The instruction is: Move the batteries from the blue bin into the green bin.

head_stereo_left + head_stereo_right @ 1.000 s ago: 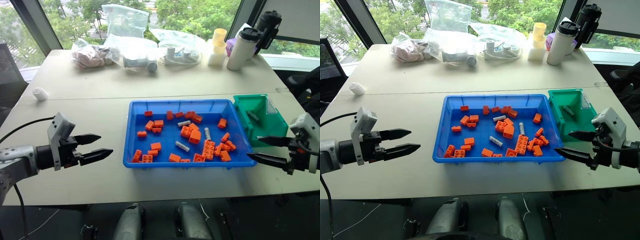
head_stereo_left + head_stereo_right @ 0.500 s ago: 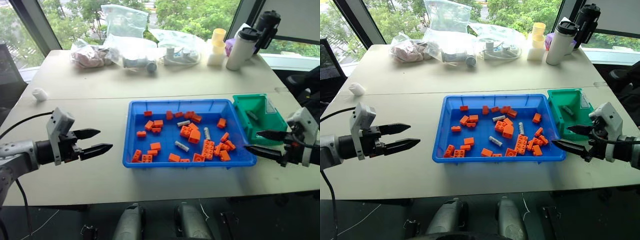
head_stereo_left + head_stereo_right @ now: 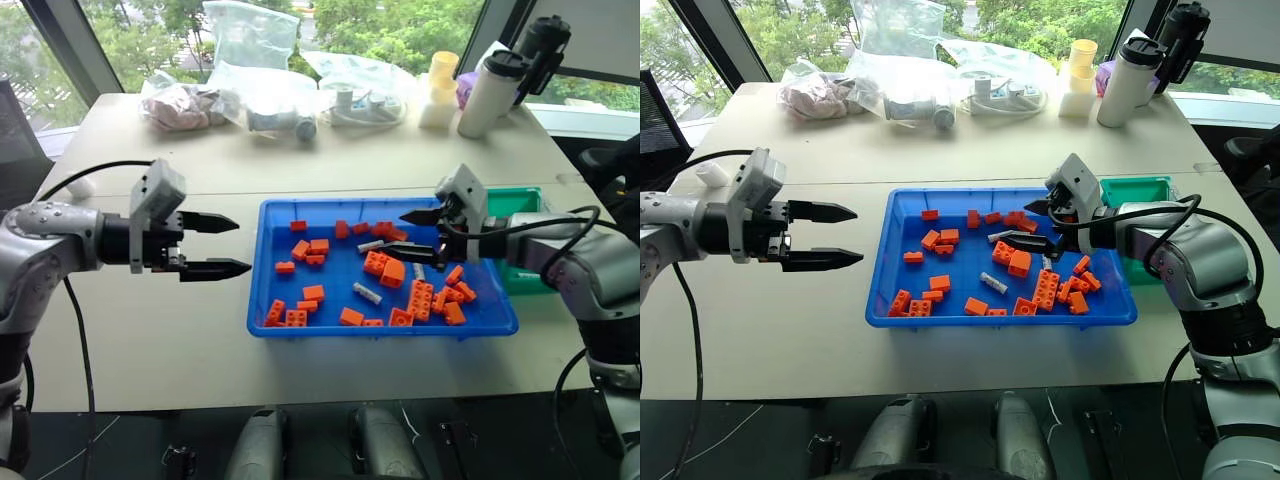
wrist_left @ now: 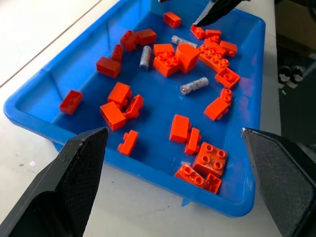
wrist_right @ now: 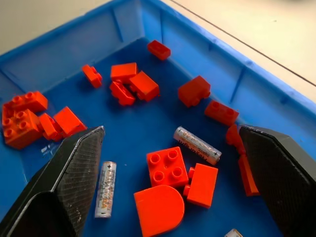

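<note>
Finds the right tool (image 3: 406, 233) hanging over the far right part of the blue bin (image 3: 300, 329), swung in leftwards from its spot a second ago off the bin's near right corner, beside the green bin (image 3: 522, 196). Shows it spread as wide as it goes, gripping nothing, tips aimed left and slightly down at the bricks (image 3: 418, 298). Finds the left tool (image 3: 243, 246) lifted and brought right too, now just off the bin's left wall above the tabletop (image 3: 150, 340), likewise wide open and empty. Reads as the opening of a pick, most likely by the right side, with nothing yet lifted. Leaves three batteries among the bricks on the blue floor. Puts the far battery (image 3: 368, 246) just near of the right tips, long axis running roughly left to right with a slight tilt. Puts the middle battery (image 3: 366, 293) in a clearer patch nearer the bin's centre, lying flat on a diagonal from far left to near right. Puts the third battery (image 3: 417, 270) further right, axis near to far, hemmed in by bricks and partly under the tool. Calls for turning the wrist so the fingers close across an axis, not along it. Cannot tell from here which end is which.
</note>
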{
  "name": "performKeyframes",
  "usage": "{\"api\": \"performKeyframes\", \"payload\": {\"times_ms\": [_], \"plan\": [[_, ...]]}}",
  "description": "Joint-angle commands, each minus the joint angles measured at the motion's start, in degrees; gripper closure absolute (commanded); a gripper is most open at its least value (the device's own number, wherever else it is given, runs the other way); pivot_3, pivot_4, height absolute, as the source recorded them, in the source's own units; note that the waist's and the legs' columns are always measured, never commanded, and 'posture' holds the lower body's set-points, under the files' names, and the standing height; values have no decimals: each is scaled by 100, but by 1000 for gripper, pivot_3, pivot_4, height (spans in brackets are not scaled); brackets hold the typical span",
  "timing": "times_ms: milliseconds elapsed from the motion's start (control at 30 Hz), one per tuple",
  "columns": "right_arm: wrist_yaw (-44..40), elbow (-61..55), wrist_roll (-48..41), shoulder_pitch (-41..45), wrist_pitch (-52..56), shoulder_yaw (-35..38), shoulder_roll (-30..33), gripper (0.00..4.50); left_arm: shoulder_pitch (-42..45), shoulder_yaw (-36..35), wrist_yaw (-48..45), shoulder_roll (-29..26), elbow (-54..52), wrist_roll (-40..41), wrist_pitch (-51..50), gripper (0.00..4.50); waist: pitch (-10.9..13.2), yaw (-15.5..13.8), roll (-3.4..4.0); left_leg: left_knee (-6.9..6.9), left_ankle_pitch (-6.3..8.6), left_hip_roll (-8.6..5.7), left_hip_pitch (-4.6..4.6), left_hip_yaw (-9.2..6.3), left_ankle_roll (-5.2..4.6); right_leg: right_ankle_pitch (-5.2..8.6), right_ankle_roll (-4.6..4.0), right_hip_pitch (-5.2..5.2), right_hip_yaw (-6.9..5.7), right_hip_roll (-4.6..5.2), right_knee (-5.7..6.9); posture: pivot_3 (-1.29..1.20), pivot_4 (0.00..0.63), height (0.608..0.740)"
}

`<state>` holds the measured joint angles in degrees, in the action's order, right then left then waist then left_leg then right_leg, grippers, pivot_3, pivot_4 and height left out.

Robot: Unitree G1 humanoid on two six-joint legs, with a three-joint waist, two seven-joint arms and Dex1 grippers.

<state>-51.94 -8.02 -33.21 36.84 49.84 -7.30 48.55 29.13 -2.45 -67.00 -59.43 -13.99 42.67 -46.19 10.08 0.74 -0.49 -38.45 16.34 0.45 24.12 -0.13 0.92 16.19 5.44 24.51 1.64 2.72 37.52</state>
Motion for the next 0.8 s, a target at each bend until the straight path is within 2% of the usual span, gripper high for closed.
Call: {"api": "performKeyframes", "payload": {"times_ms": [33, 233, 433, 800], "plan": [[-582, -178, -9, 160, 197, -240, 207, 36, -6, 35, -86, 38, -380, -78, 150, 0, 0, 0, 0, -11, 0, 4, 11, -4, 0, 0, 0, 7, -4, -2, 6, 0, 150, 740], [-804, -244, 112, 107, 427, -529, 181, 36, -353, 19, 109, 209, -794, -87, 88, 0, 0, 4, 0, -73, 5, 8, 10, -9, -9, 0, -1, 0, -7, -4, 55, 0, 150, 740], [-789, -272, 269, 109, 585, -728, 73, 36, -675, -17, 263, 254, -970, -134, 117, 0, 0, 5, 0, -71, 5, 10, -18, -8, -9, -2, -1, -21, -5, -8, 60, 0, 150, 740], [-883, -160, 605, 59, 355, -995, -248, 36, -631, -27, 401, 315, -936, -117, 75, 0, 0, -2, 0, -71, 5, 9, -16, -8, -9, -2, 0, -19, -5, -7, 59, 0, 150, 740]]}}
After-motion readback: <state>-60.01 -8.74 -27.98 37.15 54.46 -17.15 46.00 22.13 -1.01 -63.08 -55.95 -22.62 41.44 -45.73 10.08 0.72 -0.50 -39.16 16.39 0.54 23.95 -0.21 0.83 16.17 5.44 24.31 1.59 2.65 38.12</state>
